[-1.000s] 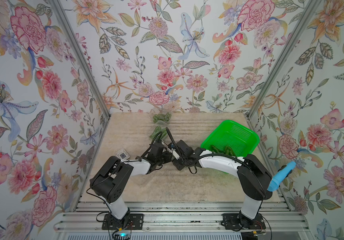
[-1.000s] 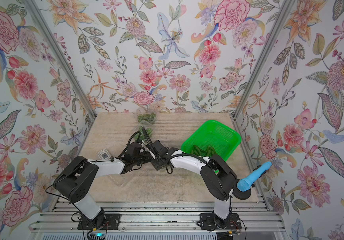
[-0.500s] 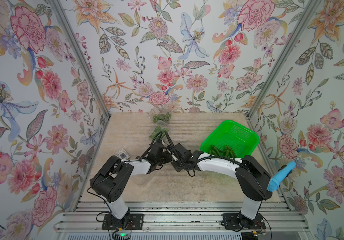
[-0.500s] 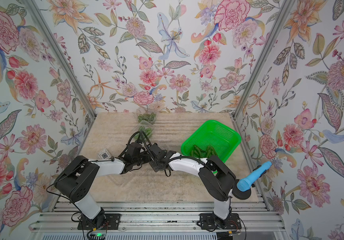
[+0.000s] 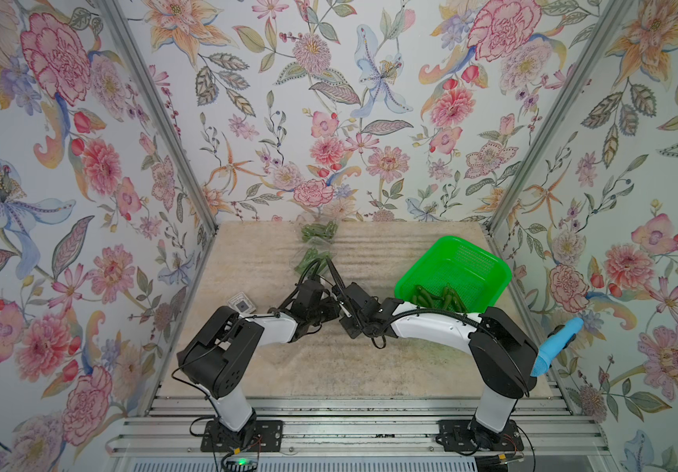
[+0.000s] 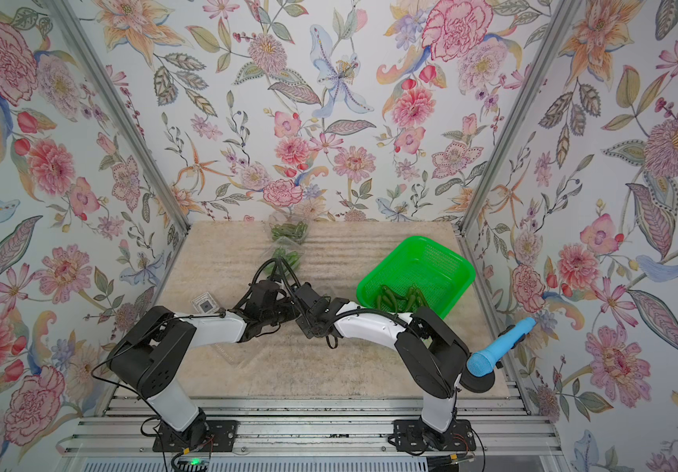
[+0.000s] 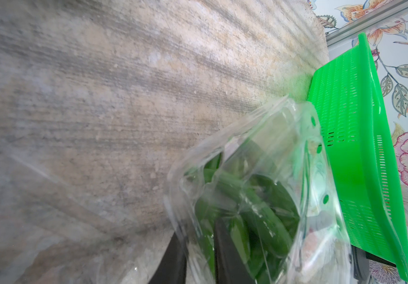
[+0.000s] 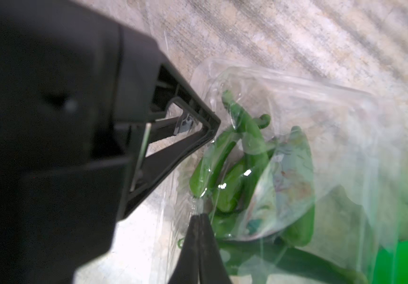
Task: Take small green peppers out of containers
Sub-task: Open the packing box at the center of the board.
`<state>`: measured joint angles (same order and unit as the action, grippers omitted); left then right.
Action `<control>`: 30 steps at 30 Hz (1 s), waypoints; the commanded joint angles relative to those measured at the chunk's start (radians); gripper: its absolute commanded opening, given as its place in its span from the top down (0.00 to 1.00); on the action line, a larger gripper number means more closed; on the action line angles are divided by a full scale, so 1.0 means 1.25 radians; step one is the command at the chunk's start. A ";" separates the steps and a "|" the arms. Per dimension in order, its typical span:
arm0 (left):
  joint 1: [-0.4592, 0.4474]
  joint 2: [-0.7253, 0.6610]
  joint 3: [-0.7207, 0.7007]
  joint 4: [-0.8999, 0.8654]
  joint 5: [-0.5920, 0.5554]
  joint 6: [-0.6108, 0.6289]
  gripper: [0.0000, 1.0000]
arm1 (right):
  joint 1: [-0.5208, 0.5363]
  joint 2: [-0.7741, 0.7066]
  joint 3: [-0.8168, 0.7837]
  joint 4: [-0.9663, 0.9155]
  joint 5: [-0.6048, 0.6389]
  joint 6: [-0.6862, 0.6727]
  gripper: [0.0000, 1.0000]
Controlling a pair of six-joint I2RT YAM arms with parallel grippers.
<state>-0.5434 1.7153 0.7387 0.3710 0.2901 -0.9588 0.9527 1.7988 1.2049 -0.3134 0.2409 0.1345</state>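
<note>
**Left wrist view.** The left gripper [image 7: 198, 246] shows two dark fingers set narrowly apart, with the rim of a clear thin-plastic clamshell container [image 7: 259, 137] between them. This reads as a clamp on that rim. Glossy dark-green small peppers [image 7: 259, 216] lie inside the container. The container sits just beside the bright green perforated plastic basket [image 7: 360, 147], over the beige textured table [image 7: 99, 98]. This position probably keeps the transfer path short. The fingertips are blurred behind plastic. Whether the container rests on the table cannot be determined.

**Right wrist view.** The right gripper [image 8: 199, 218] has its fingers pressed together, apparently on a thin lip of the same container, across from the left gripper. The opposed grips suggest that the lid is to be peeled away from the tray. Latch and hinge cannot be distinguished. Reflections prevent a pepper count.

**Top views.** In both top views the arms meet near the table centre and cover the held container almost entirely. Loose peppers [image 5: 437, 296] already lie in the basket. Two further clear containers [image 5: 318, 231], both filled, stand toward the far edge, well apart from the basket. The task is judged to be partway complete.
</note>
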 commanded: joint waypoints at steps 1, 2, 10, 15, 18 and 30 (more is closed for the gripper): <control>0.006 0.028 0.004 -0.036 -0.016 0.001 0.79 | -0.003 -0.057 -0.008 -0.056 0.082 -0.014 1.00; 0.005 0.029 0.003 -0.035 -0.016 0.000 0.79 | -0.007 -0.062 -0.005 -0.060 0.088 -0.016 1.00; 0.008 0.034 -0.002 -0.029 -0.015 0.002 0.80 | -0.041 -0.073 0.012 -0.069 0.114 -0.039 1.00; 0.010 0.030 -0.004 -0.030 -0.017 0.003 0.80 | -0.054 -0.080 0.030 -0.069 0.125 -0.045 1.00; 0.013 0.021 -0.017 -0.012 -0.016 -0.008 0.78 | -0.054 -0.072 0.042 -0.068 0.124 -0.050 1.00; 0.016 0.003 -0.001 -0.022 -0.011 0.001 0.75 | -0.055 -0.052 0.048 -0.071 0.094 -0.043 0.97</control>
<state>-0.5301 1.7245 0.7326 0.3855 0.3061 -0.9619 0.8883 1.7473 1.2438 -0.3809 0.3664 0.0826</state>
